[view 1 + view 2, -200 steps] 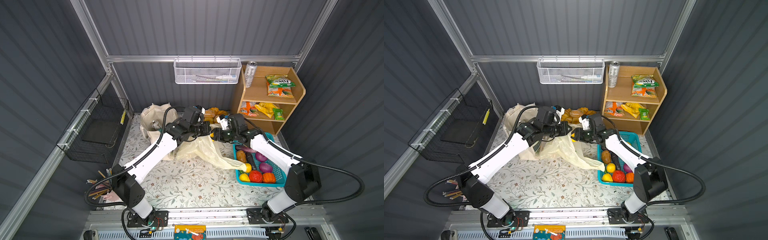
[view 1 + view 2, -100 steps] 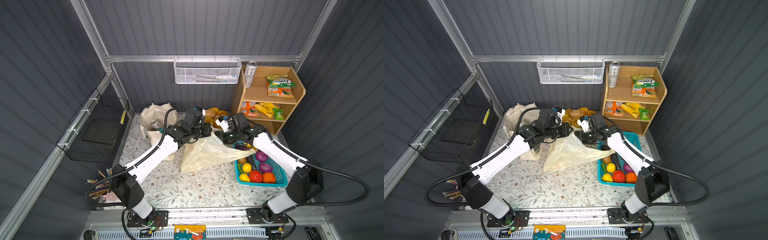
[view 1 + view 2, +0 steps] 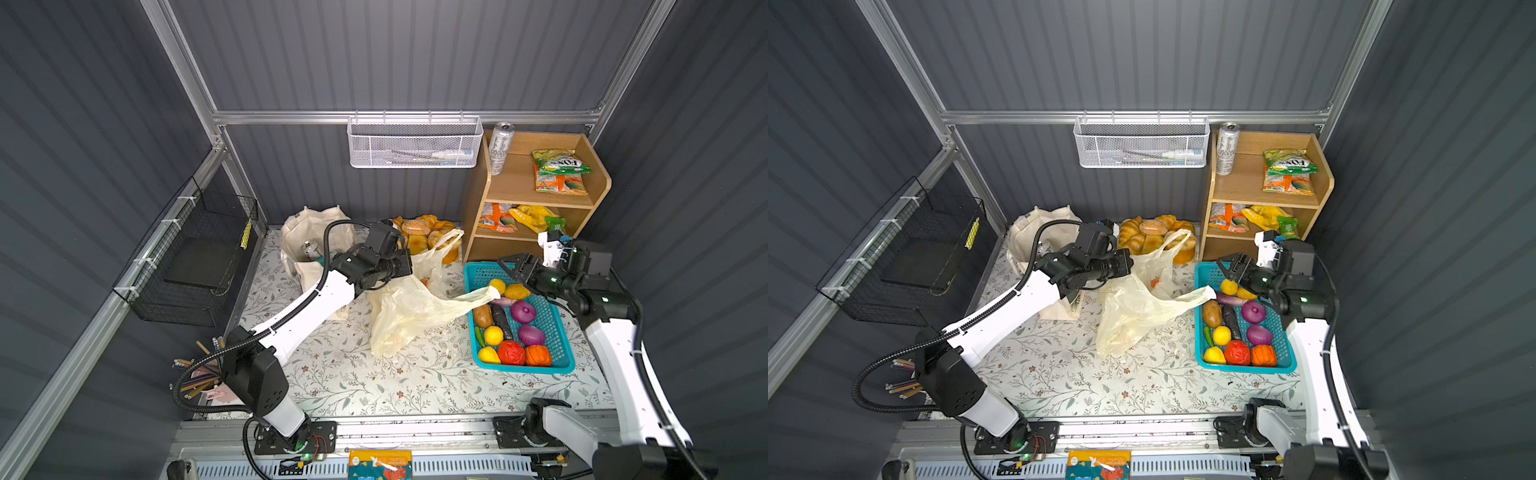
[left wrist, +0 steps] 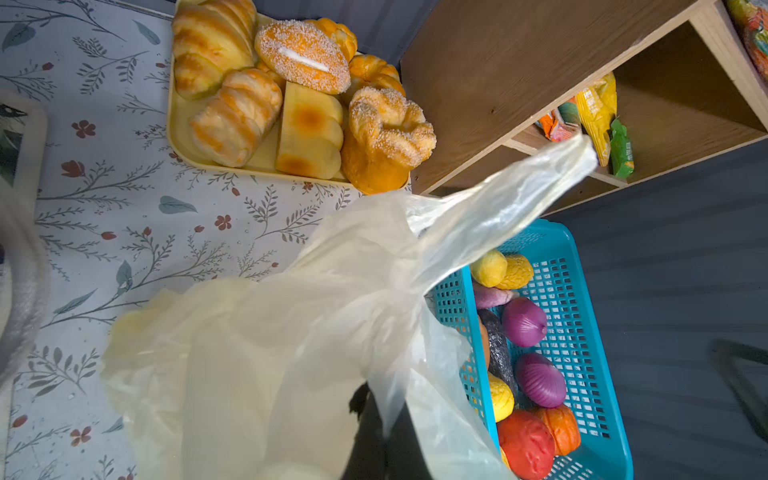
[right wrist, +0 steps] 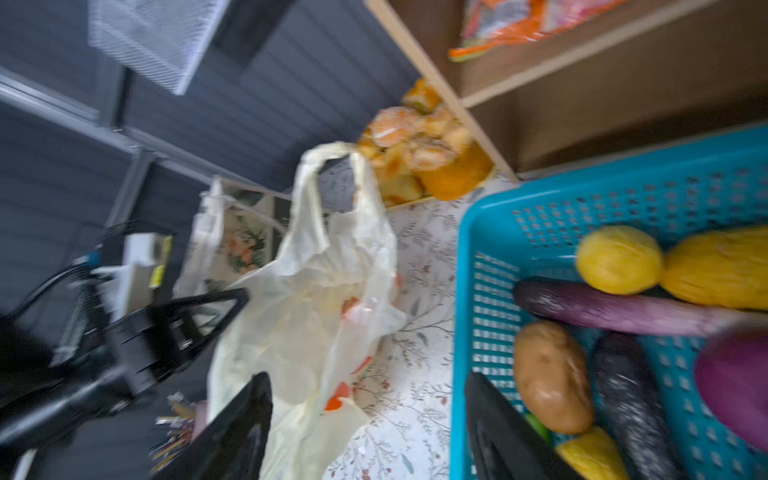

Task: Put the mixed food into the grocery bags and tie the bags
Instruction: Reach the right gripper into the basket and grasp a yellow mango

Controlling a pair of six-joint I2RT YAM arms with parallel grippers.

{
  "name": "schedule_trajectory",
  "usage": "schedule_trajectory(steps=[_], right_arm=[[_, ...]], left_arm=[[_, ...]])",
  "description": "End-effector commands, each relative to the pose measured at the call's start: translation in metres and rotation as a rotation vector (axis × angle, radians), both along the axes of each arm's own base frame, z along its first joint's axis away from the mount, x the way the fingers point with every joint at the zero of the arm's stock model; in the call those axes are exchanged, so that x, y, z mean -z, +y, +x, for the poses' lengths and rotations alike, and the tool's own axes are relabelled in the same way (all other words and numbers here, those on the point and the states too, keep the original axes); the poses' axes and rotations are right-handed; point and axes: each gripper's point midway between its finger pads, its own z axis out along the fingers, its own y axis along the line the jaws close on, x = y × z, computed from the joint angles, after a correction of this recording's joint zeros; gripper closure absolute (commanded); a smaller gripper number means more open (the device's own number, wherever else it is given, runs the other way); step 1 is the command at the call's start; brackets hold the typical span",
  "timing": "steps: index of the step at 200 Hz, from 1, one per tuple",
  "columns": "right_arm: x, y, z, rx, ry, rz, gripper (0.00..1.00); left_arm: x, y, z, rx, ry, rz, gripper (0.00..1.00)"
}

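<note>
Left gripper (image 3: 407, 266) was clamped on bag (image 3: 407, 316) rim. Right gripper (image 3: 514, 269) was open and empty over basket (image 3: 561, 361), with the bag handle clear of its jaws, not between them.

- Table (image 3: 374, 386): flat surface under a floral-print cloth.
- Back left: cream canvas tote (image 3: 303, 232), standing, mouth open.
- Back centre: yellow tray (image 4: 176, 137) loaded with bread pieces (image 4: 307, 137).
- Back right: wooden shelf unit (image 3: 473, 208), just beside the tray.
- Right: turquoise basket (image 3: 525, 369), in front of the shelf unit.
- Centre: plastic bag (image 3: 403, 316), crumpled, one handle reaching over the basket's edge.
</note>
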Motion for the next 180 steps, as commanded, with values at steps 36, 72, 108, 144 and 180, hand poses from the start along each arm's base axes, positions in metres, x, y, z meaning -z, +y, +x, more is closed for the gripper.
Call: schedule_trajectory(steps=[36,72,108,144,180], right_arm=[[0.108,-0.073,0.034,0.227,0.291,-0.347,0.25],[0.128,-0.07,0.06,0.196,0.324,-0.395,0.26],[0.147,-0.063,0.082,0.174,0.364,-0.401,0.29],[0.166,-0.057,0.098,0.147,0.404,-0.423,0.28],[0.184,-0.049,0.102,0.108,0.442,-0.441,0.28]], left_arm=[[-0.011,-0.008,-0.011,0.116,-0.027,-0.002,1.0],[-0.017,-0.011,-0.016,0.161,-0.051,-0.01,1.0],[-0.017,-0.01,-0.021,0.183,-0.054,-0.007,1.0],[-0.017,-0.008,-0.022,0.185,-0.059,-0.002,1.0],[-0.017,-0.007,-0.023,0.185,-0.063,0.004,1.0]])
